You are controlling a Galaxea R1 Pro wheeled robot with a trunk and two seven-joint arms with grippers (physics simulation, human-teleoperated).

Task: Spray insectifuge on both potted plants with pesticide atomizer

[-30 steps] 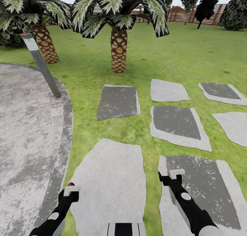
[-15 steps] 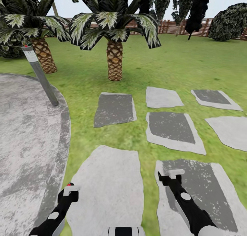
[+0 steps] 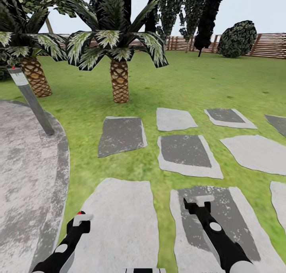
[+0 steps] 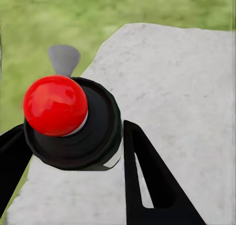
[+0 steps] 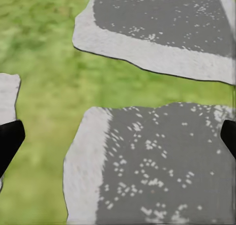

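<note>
Nearest the camera, the left end effector [image 3: 81, 219] is closed around the pesticide atomizer [image 4: 73, 124] — in the left wrist view its dark body with the red cap sits between the two black fingers [image 4: 147, 181], above a pale stepping stone [image 3: 119, 221]. The right end effector [image 3: 200, 203] hangs spread wide and empty over a darker stone [image 5: 162, 166], its fingertips at the far edges of the right wrist view.

Both arms sit in the same place in the head view as a second ago, but the whole scene has slid left and downward: the camera has turned right and tilted up. The bollard lamp [image 3: 29, 100] and palms [image 3: 118, 72] have drifted left, more lawn [image 3: 222, 86] and the slatted fence [image 3: 270, 45] have opened on the right.

So pickup looks done, and the robot seems to be scanning or turning to find the potted plants; spraying has not started.
</note>
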